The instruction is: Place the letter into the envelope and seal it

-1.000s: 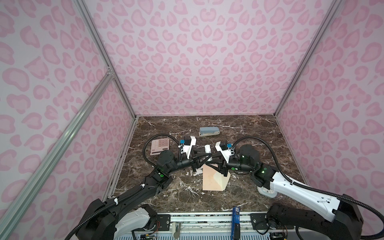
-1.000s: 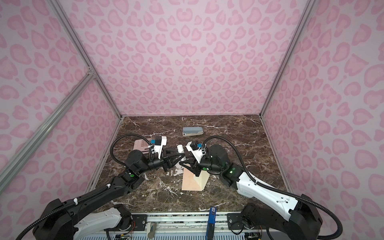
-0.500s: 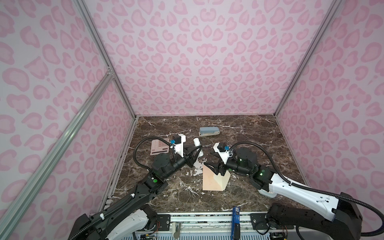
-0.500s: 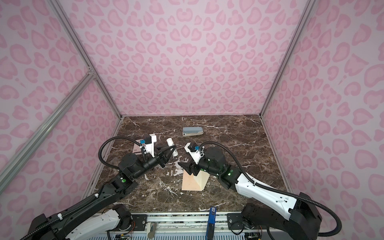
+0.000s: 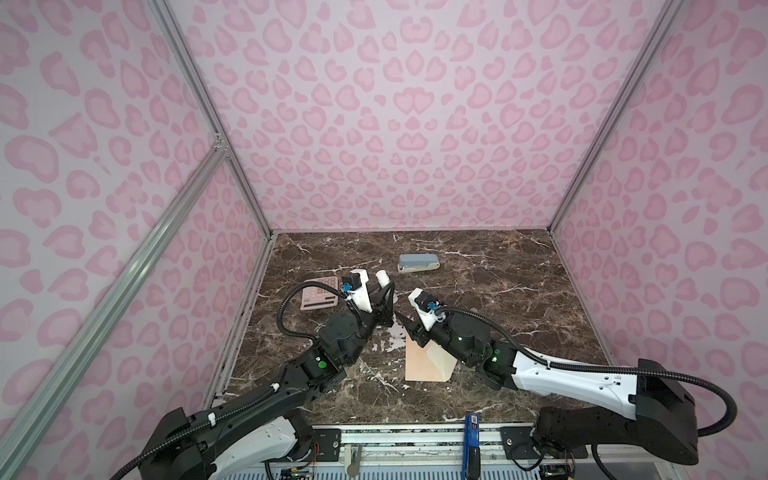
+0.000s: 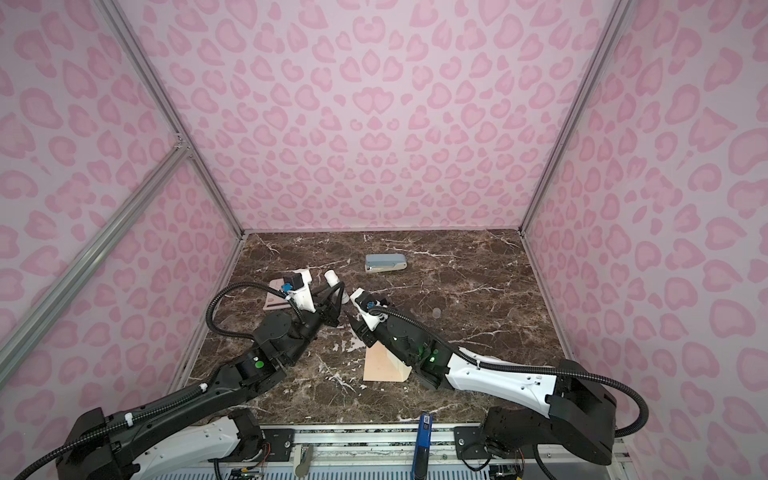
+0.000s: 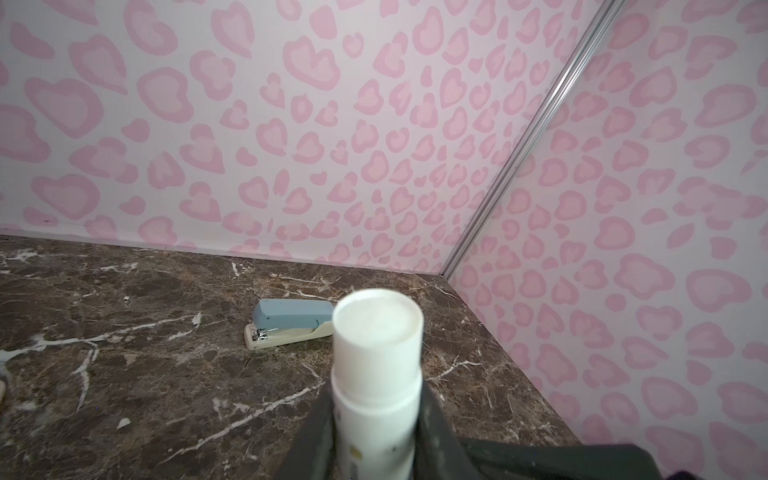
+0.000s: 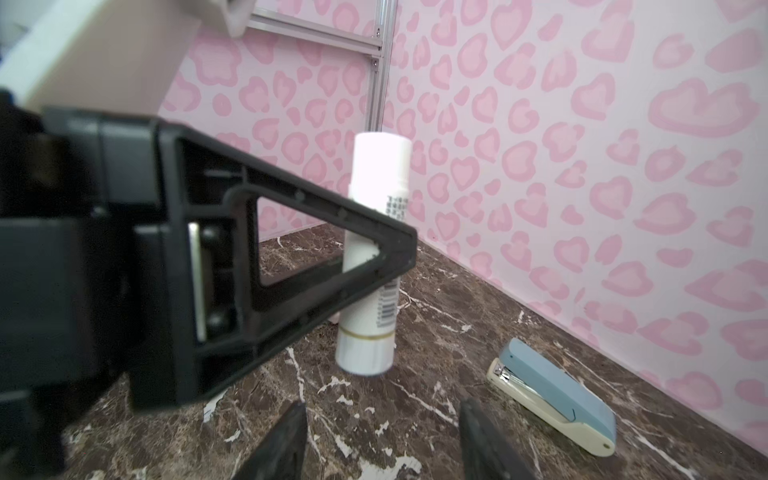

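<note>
Left wrist view shows my left claw (image 7: 374, 419) clamped on a white glue stick (image 7: 376, 365), upright with its cap end up, the stapler (image 7: 291, 322) lying beyond it on the table (image 7: 124, 353). My right claw (image 8: 382, 405) stands with its 2 jaws apart and nothing between them, just beside the glue stick. In both top views the envelope (image 5: 419, 365) (image 6: 380, 368) lies on the table partly under my right arm, near the front edge, and the calculator (image 5: 318, 297) sits left of my left claw.
</note>
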Robot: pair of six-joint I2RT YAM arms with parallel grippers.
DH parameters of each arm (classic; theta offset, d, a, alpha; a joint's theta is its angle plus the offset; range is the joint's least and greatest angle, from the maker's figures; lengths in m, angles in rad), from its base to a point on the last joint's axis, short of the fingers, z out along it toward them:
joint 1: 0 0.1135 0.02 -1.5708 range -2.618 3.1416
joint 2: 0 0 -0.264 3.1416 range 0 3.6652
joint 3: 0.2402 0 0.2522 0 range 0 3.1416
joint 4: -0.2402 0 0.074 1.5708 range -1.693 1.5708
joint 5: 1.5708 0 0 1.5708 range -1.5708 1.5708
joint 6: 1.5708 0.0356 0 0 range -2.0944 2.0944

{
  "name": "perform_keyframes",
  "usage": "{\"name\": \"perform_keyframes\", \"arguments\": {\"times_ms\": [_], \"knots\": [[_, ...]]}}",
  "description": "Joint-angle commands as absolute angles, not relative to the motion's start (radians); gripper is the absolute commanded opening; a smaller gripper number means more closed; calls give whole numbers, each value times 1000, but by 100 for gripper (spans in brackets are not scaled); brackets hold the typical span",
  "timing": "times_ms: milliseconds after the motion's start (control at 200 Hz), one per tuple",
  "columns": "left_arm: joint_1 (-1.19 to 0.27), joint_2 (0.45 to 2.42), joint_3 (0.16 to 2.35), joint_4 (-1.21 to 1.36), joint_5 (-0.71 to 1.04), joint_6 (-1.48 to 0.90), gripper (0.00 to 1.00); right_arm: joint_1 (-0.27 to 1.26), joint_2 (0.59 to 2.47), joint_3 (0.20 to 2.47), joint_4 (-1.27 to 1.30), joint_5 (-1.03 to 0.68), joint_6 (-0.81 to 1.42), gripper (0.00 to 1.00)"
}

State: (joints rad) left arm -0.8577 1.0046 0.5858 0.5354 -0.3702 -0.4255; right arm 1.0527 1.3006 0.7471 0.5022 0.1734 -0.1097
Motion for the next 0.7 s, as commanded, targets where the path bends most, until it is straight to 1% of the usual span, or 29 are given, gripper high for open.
{"name": "perform_keyframes", "arguments": {"times_ms": [0, 90, 525, 695], "knots": [[-865, 1017, 610, 614, -410, -434, 4, 1057, 1334, 764, 589, 230, -147, 60], [-871, 1024, 615, 619, -411, -434, 4, 1057, 1367, 781, 598, 225, -152, 59], [-887, 1036, 625, 623, -410, -437, 4, 1057, 1442, 803, 687, 269, -178, 46], [-889, 1037, 624, 624, -408, -439, 4, 1056, 1450, 819, 687, 281, -179, 44]]}}
